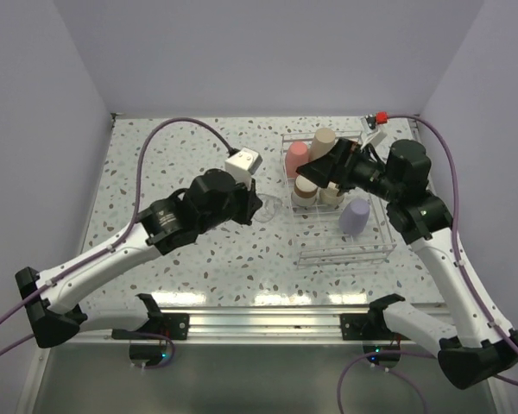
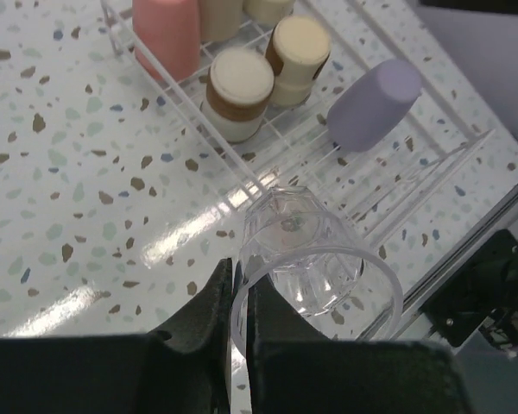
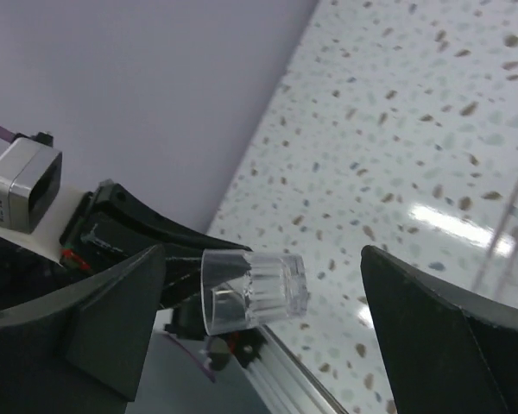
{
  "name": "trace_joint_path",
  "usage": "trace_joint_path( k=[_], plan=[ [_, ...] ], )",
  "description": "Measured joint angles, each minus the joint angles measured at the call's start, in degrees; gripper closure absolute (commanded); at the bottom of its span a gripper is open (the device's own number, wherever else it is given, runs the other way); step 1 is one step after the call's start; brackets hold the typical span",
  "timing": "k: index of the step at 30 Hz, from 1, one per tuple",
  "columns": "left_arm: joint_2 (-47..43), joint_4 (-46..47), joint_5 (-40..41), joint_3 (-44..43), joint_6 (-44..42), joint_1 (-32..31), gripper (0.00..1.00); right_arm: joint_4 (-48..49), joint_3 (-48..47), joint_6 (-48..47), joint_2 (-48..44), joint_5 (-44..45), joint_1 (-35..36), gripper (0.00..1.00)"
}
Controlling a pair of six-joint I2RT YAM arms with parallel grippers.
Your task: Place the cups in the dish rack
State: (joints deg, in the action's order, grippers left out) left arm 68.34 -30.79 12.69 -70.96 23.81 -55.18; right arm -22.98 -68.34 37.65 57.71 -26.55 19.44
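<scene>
My left gripper [image 2: 239, 272] is shut on the rim of a clear ribbed cup [image 2: 306, 259], which it holds on its side above the table just left of the dish rack [image 2: 268, 164]. In the top view the clear cup [image 1: 272, 207] sits at the tip of the left gripper [image 1: 257, 207]. In the rack stand a pink cup [image 1: 296, 157], a tan cup [image 1: 324, 142], two short beige cups [image 1: 306, 191] and a lavender cup [image 1: 356, 216]. My right gripper [image 1: 328, 168] hovers open over the rack. Its wrist view faces the clear cup [image 3: 252, 291], some way off.
The dish rack [image 1: 345, 250] fills the right middle of the speckled table. A metal rail [image 1: 259, 302] runs along the near edge. Purple walls close in the back and both sides. A small red-topped part [image 1: 382, 116] sits on my right gripper's wrist camera.
</scene>
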Motion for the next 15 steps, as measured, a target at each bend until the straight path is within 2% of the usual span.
trace_joint_path(
  k=[7, 15],
  plan=[
    [-7.3, 7.9, -2.2, -1.1, -0.7, 1.6, 1.0, 21.1, 2.3, 17.9, 2.9, -10.8, 0.0, 0.02],
    [-12.7, 16.8, -3.3, -2.8, -1.2, 2.7, 1.0, 35.6, 0.7, 29.9, 6.2, -13.4, 2.5, 0.02]
  ],
)
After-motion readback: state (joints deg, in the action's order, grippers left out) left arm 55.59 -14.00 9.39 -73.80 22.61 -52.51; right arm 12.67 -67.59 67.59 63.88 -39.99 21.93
